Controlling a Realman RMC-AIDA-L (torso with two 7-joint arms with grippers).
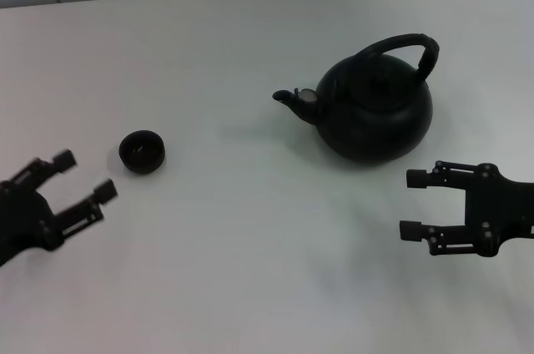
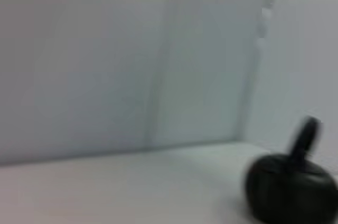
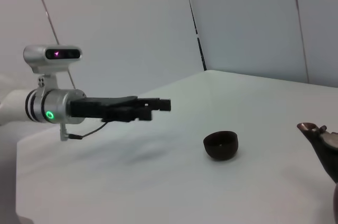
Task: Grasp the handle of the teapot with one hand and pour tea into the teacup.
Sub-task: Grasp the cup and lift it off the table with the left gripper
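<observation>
Standing right of centre in the head view, the squat matte black teapot (image 1: pixel 375 108) faces the tiny black teacup (image 1: pixel 141 151) at left; both claws, left (image 1: pixel 83 177) and right (image 1: pixel 413 204), hang released above the white tabletop (image 1: pixel 250 270). Only the right wrist view shows the spout (image 3: pixel 311 129) close.

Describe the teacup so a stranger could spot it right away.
On the white table, look to the left of the big black teapot, the way its spout points. The teacup is the tiny round black bowl without a handle, far smaller than the pot.
</observation>
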